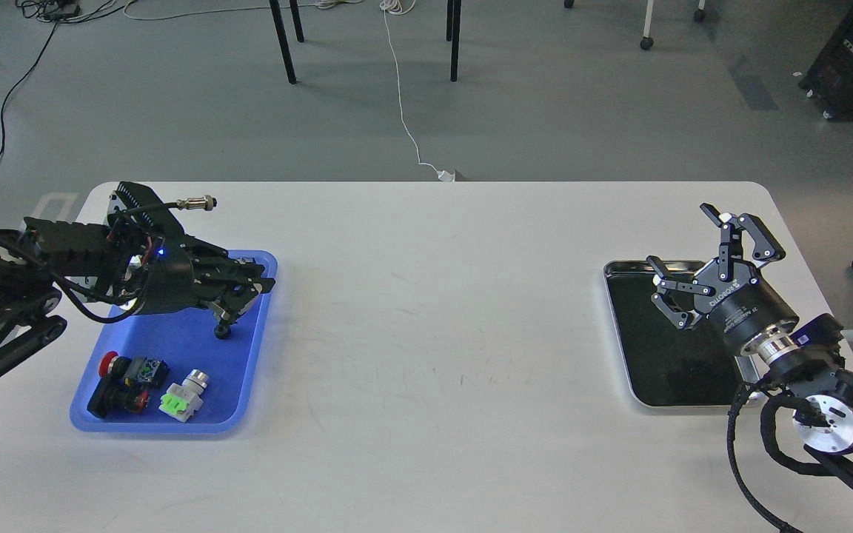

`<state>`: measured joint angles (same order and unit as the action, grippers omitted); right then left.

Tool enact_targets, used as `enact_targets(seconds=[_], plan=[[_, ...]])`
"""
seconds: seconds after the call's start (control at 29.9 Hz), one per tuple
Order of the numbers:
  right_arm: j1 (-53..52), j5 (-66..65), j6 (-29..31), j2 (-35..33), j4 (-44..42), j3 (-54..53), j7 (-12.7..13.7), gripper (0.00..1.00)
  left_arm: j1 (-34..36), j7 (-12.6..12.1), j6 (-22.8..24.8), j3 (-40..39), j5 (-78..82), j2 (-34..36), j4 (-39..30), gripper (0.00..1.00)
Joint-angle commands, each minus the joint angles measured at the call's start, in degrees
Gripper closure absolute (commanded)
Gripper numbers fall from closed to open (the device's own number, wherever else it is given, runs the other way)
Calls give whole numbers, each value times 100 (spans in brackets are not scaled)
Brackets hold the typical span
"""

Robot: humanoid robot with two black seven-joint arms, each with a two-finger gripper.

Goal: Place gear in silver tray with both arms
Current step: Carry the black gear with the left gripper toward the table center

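Silver tray (623,337): polished metal, mirror-dark bottom. Blue tray (175,422): smooth plastic.

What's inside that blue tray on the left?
The blue tray holds a red-buttoned switch and a green-and-white part. The left gripper reaches over its far end, covering anything beneath it.

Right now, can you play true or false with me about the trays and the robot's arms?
1. The silver tray sits on the right side of the table. True.
2. The silver tray is full of parts. False: no part shows on its dark bottom.
3. The left tool is over the blue tray. True.
4. The right tool has its fingers spread apart. True.
5. The switch with the green piece lies in the silver tray. False: it lies in the blue tray.
6. The red button part lies on the bare table. False: it is in the blue tray.
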<state>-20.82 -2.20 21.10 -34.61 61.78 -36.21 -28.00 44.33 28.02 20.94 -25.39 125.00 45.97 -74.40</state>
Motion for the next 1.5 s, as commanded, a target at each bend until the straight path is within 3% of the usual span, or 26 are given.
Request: enact_targets(seconds=[0.0, 0.27, 0.53, 0.87, 1.17, 1.47], plan=[[25, 0, 0, -19, -34, 9, 0, 1, 233, -2, 164, -1, 0, -175, -145, 81], [43, 0, 0, -11, -43, 18, 0, 1, 690, -2, 706, 17, 0, -1088, -154, 81], [43, 0, 0, -28, -34, 27, 0, 1, 1472, -2, 706, 807, 0, -2134, 82, 81], [43, 0, 0, -46, -43, 44, 0, 1, 1570, -2, 706, 1080, 0, -2952, 373, 81], [43, 0, 0, -54, -43, 36, 0, 1, 1842, -2, 706, 1528, 0, -4182, 1857, 81], [43, 0, 8, -169, -34, 35, 0, 1, 1842, -2, 706, 1765, 0, -4597, 2701, 80]])
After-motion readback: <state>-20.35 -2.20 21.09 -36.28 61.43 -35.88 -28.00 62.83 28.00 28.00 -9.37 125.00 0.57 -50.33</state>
